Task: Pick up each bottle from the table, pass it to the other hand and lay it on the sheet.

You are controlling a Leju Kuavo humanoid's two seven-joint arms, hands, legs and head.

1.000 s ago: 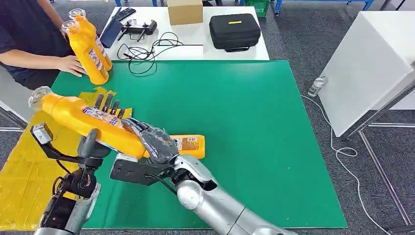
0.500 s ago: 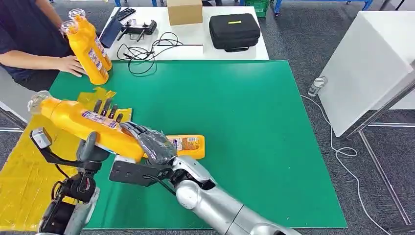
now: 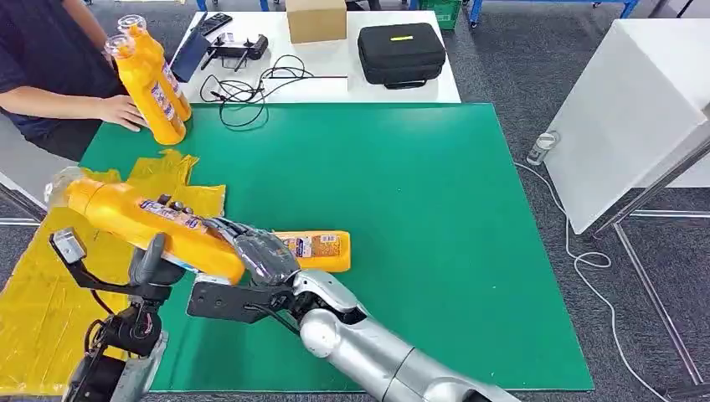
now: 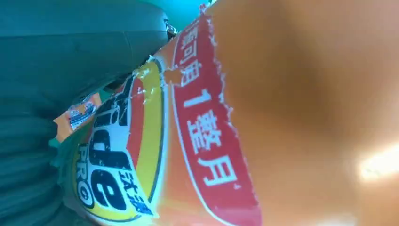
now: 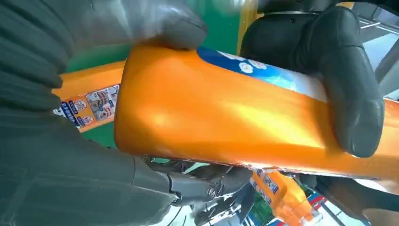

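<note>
Lowered toward the sheet (image 3: 50,285), the bottle (image 3: 151,226) seemingly stays wrapped by both hands' fingers (image 5: 348,89).

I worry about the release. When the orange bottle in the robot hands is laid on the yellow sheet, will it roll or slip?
The orange bottle looks rigid and glossy, so probably slippery. Its rounded body might roll slightly on the crinkled yellow sheet.

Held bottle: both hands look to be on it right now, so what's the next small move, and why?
Probably ease the right hand off. The held bottle is gripped at its base by that hand while the left hand wraps its middle, and its cap end already hangs over the yellow sheet. The left hand can then lay it down.
</note>
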